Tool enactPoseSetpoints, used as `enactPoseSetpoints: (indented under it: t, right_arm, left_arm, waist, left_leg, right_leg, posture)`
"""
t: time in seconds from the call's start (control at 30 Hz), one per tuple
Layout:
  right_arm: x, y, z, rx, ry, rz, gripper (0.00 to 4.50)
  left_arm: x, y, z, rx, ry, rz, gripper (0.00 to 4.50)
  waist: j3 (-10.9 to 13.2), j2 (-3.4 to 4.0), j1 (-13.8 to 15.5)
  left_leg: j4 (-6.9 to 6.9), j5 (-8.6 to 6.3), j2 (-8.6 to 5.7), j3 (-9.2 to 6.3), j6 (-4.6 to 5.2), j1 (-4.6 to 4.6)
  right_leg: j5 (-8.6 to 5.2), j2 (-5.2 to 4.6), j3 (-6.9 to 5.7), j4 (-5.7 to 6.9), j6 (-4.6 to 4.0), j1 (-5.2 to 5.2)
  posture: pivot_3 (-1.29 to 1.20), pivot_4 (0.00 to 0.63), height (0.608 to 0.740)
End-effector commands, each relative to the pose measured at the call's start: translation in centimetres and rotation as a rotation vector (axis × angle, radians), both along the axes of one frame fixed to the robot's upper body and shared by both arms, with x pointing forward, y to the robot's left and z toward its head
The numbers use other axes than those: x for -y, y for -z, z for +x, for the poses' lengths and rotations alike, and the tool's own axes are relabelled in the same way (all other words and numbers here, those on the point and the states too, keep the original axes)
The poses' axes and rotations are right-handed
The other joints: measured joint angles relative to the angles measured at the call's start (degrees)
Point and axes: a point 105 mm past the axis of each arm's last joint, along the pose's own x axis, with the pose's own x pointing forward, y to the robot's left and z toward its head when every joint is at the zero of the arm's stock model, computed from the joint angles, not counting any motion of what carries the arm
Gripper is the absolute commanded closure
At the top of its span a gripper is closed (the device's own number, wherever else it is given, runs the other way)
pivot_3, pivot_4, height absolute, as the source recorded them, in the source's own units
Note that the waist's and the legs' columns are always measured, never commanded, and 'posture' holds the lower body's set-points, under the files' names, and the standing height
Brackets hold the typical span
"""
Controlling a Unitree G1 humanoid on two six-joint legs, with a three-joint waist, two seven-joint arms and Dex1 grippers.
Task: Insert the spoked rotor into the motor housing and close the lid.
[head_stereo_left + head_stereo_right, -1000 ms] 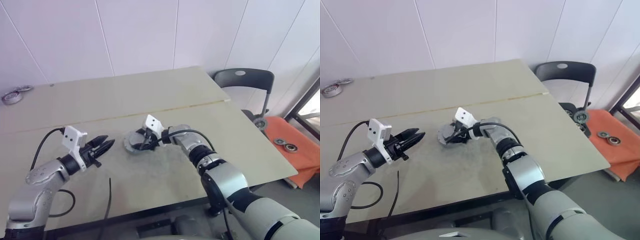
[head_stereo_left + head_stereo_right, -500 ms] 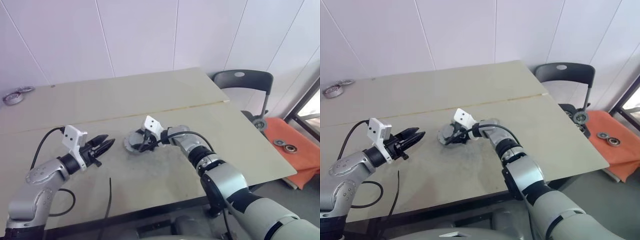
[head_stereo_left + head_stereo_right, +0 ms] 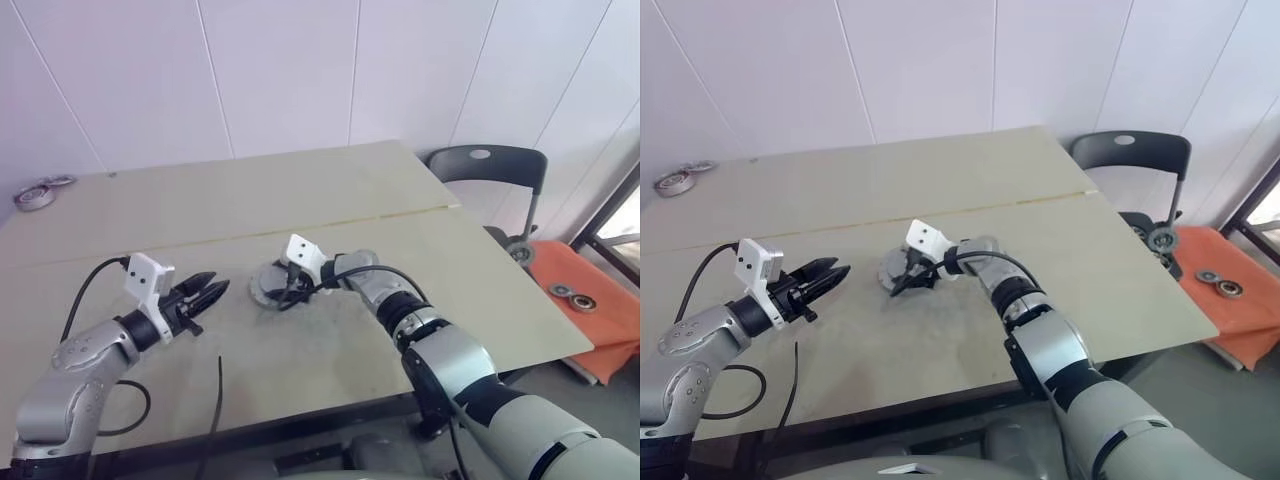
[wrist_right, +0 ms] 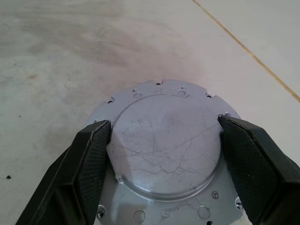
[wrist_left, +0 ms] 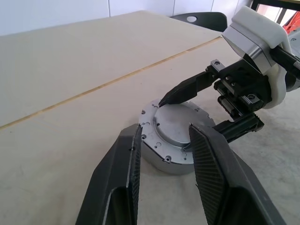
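Note:
The motor housing is a round grey puck on the table, just left of centre. A silver lid with a raised round middle covers its top. The spoked rotor is hidden. My right gripper comes in from the right, and its two black fingers stand wide, one against each side of the lid's raised middle. My left gripper hovers a short way left of the housing, pointing at it, open with nothing between its fingers.
Metal rings lie at the table's far left corner. A black cable hangs over the near edge. A grey chair stands past the right end, beside an orange cloth carrying bearings.

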Motion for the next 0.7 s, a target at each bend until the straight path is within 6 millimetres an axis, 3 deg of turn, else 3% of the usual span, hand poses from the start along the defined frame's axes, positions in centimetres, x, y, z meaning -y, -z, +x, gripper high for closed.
enactPoseSetpoints:
  t: [0.03, 0.23, 0.7]
  right_arm:
    - [2.9, 3.8, -0.9, -0.104, 0.017, -0.163, 1.23]
    - [2.9, 2.9, -1.1, -0.265, 0.028, -0.075, 1.23]
    - [2.1, 2.5, -1.0, -0.223, 0.016, -0.075, 1.23]
  left_arm:
    - [0.2, -1.2, 0.0, 0.050, 0.008, 0.005, 2.80]
    - [0.2, -1.1, -0.2, 0.050, 0.005, 0.004, 2.80]
    - [0.4, -1.0, -0.4, 0.046, -0.002, -0.001, 2.80]
  waist:
    - [0.0, 0.00, 0.1]
    - [0.0, -0.02, 0.1]
    - [0.0, 0.01, 0.0]
  left_leg:
    - [0.00, 0.00, 0.00, 0.00, 0.00, -0.02]
    - [-0.12, 0.00, -0.02, 0.00, 0.00, -0.25]
    - [-0.21, -0.01, -0.01, -0.05, 0.00, -0.59]
  right_leg:
    - [0.00, 0.00, 0.00, -0.02, 0.00, -0.01]
    - [-0.01, -0.03, 0.00, -0.14, 0.02, -0.02]
    - [-0.03, -0.03, -0.05, -0.42, 0.04, -0.22]
  posture:
    - [0.00, 0.000, 0.740]
    - [0.00, 0.000, 0.740]
    - [0.00, 0.000, 0.740]
